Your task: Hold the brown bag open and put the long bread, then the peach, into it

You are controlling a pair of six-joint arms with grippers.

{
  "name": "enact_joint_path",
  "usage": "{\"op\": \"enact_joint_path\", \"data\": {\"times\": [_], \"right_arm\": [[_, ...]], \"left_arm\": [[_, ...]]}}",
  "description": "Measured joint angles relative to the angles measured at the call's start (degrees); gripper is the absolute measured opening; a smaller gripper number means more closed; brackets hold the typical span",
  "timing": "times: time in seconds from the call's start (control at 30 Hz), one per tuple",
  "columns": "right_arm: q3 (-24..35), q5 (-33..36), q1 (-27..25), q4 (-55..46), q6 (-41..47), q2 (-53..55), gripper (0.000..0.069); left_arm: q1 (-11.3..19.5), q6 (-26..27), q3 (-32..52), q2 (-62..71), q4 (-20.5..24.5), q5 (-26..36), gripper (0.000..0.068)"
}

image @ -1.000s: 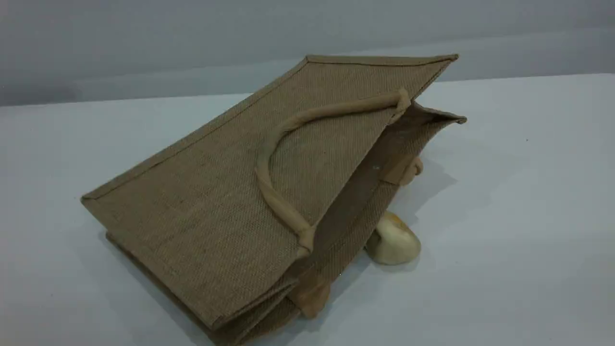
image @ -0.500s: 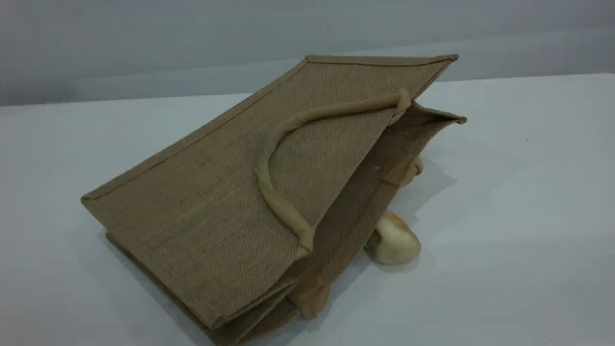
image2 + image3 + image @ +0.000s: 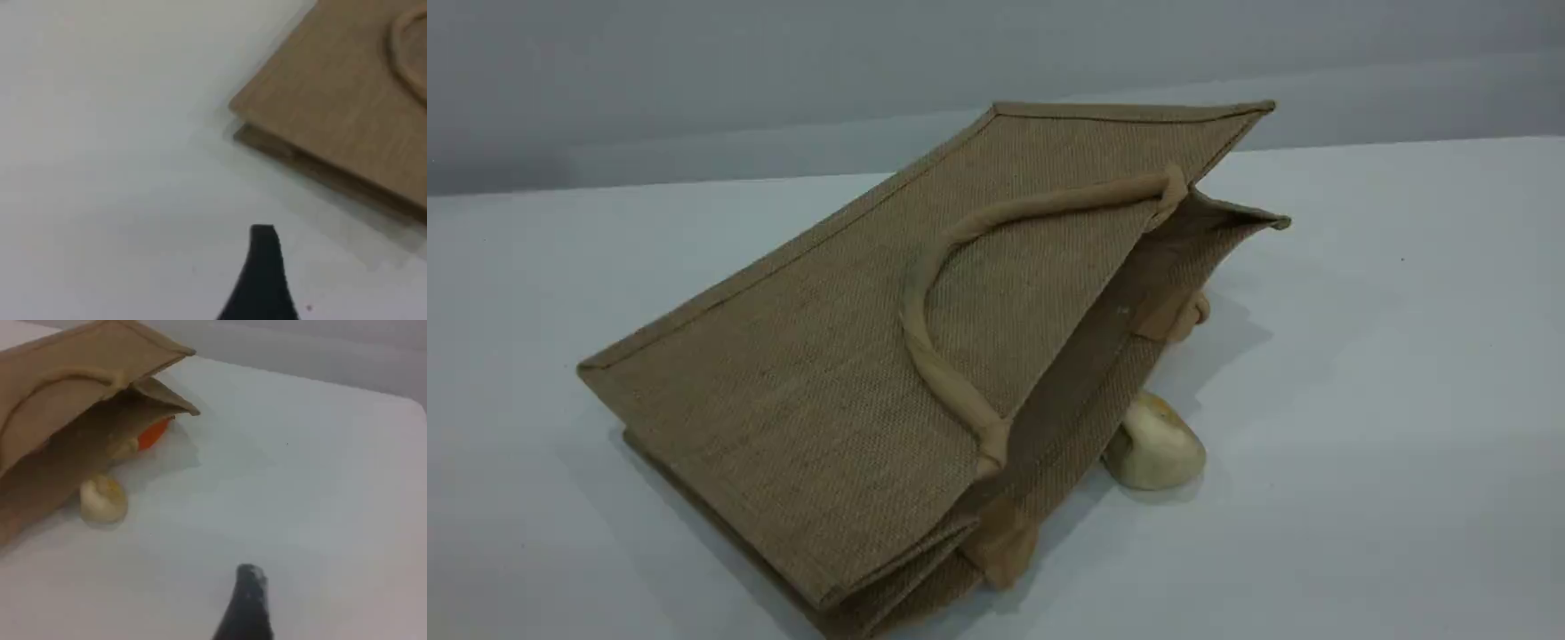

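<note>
The brown bag lies on its side, its upper panel raised toward the back right, its mouth facing right and a little apart. One rolled handle rests on the top panel. The left wrist view shows a bag corner up and right of my left gripper's dark fingertip, which hovers over bare table. In the right wrist view the bag sits far left of my right gripper's fingertip. Nothing is between either gripper's fingers. The long bread and the peach are out of view.
A small pale beige lump sits on the white table against the bag's lower right edge, also visible as the lump. Something orange peeks from under the bag's raised end. A grey wall runs behind the table.
</note>
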Motion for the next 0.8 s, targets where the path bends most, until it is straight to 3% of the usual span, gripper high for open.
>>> {"op": "enact_joint_path", "data": {"times": [0.8], "right_arm": [[0.0,0.0,0.0,-0.2,0.0,0.0,0.0553]], "left_arm": [[0.0,-0.8,1.3,-0.1,2.2,-1.5,0.0538]]}}
